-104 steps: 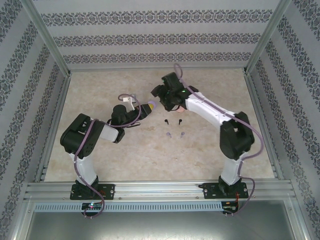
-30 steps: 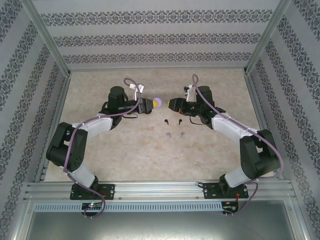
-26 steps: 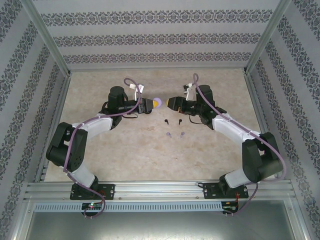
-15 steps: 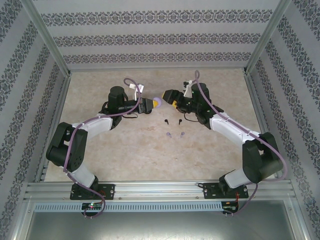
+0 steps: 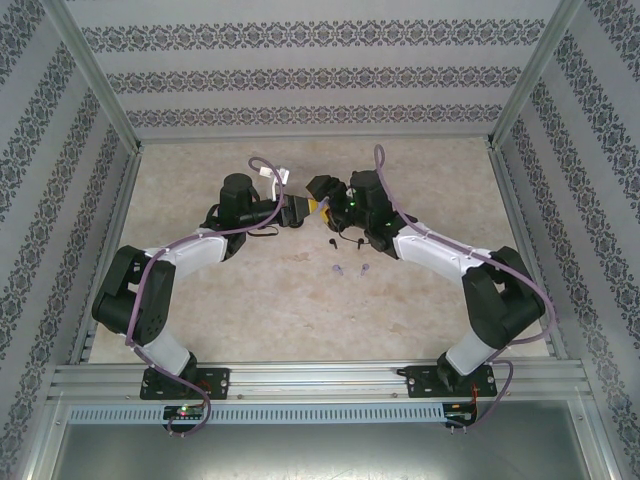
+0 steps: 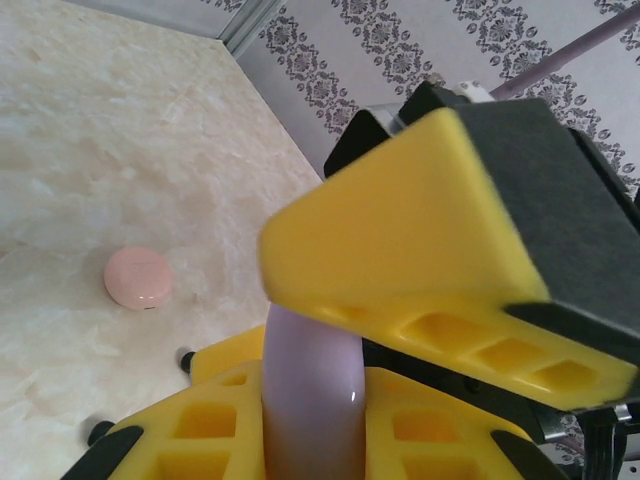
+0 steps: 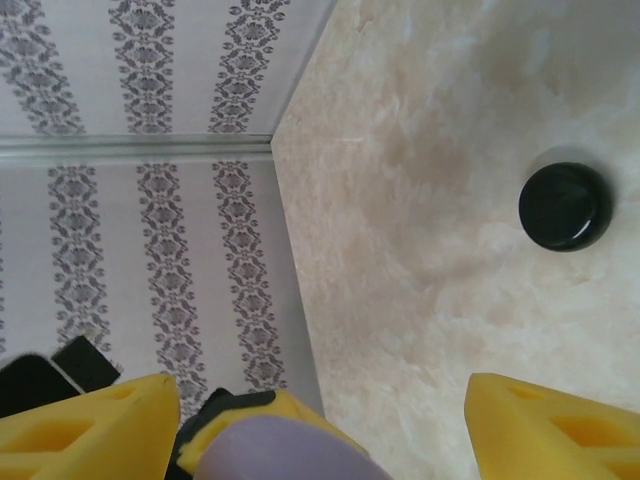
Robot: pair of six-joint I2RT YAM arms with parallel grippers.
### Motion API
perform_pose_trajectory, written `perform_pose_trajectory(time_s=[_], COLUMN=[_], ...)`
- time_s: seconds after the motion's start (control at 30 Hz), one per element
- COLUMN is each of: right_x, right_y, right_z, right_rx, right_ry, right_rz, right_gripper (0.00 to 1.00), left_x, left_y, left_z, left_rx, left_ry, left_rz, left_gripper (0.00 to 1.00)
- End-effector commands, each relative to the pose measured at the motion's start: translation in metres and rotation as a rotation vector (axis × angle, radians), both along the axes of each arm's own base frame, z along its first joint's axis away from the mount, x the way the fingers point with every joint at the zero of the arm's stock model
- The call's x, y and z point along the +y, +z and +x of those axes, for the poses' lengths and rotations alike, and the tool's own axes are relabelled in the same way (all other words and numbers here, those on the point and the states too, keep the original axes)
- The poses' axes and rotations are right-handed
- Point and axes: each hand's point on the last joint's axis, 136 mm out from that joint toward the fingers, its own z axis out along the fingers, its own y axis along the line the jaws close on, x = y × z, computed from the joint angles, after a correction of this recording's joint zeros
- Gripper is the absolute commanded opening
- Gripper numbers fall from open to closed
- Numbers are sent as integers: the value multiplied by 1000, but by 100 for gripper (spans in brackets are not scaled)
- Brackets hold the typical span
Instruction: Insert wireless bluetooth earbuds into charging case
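Lilac earbuds and black earbuds lie loose on the table.
Left wrist: left gripper clamps the lilac case; pink case beyond.
Right wrist: right gripper jaws wide, straddling the lilac case; black case apart.

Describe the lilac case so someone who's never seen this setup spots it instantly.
Near the middle of the beige table, find the left gripper reaching in from the left. The lilac case is pinched in it, unlike the pink case and black case, which lie on the table.
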Motion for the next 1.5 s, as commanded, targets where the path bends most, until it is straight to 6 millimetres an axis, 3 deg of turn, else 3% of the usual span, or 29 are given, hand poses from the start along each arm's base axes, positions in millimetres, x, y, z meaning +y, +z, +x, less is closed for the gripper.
perform_pose_trajectory(time_s=[0.0,0.27,0.33,0.5,0.73,0.9,1.07,1.13,1.23,1.3,1.47], right_x=[8,7,6,3,1,-1,0,0,-2,-7,-37], right_y=[16,12,11,7,3,1,2,3,6,11,15], right_z=[11,11,11,12,13,13,13,14,15,14,-1], right_rx=[-20,-12,-10,-2,6,13,11,9,-3,-21,-76], right_ry=[-39,-53,-55,-65,-70,-72,-68,-68,-63,-64,-47], right_rz=[61,69,68,63,59,62,65,67,66,63,-14], right_gripper=[68,37,33,31,30,30,31,36,64,74,80], left_x=[-4,-5,-5,-4,-3,-3,-4,-4,-4,-4,-4], left_y=[22,20,18,18,18,17,18,17,17,17,20], left_z=[-2,-2,-2,-3,-4,-3,-2,-2,-3,-2,-2], left_rx=[-83,-85,-78,-83,-85,-86,-82,-79,-77,-78,-82], left_ry=[-8,-10,-10,-8,-6,-5,-10,-11,-11,-9,-7], left_rz=[-8,0,3,10,17,16,8,5,1,-1,1], left_gripper=[0,0,9,27,33,30,15,10,4,2,0])
